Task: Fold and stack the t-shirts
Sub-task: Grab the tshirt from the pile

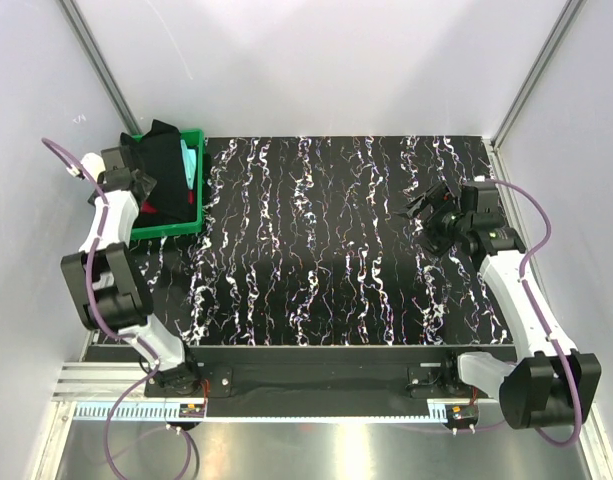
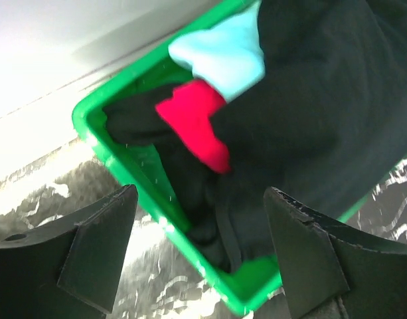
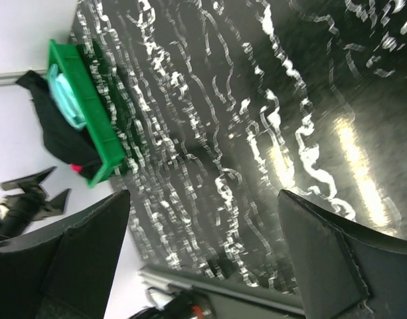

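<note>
The t-shirts lie heaped in the green crate (image 1: pixel 166 230) at the table's far left. A large black tee (image 1: pixel 164 160) lies on top and spills over the crate's far rim; in the left wrist view it (image 2: pixel 323 119) fills most of the crate. A pale aqua shirt (image 2: pixel 223 56) and a red one (image 2: pixel 196 126) poke out beside it. My left gripper (image 1: pixel 136 185) is open and empty, hovering at the crate's left rim, its jaws (image 2: pixel 200 252) either side of a crate corner. My right gripper (image 1: pixel 418 212) is open and empty above the table's right side.
The black white-streaked tabletop (image 1: pixel 326 250) spreads between the arms. White walls enclose the back and sides. A metal rail (image 1: pixel 316 375) with the arm bases runs along the near edge. In the right wrist view the crate (image 3: pixel 83 113) and the left gripper (image 3: pixel 30 193) show far off.
</note>
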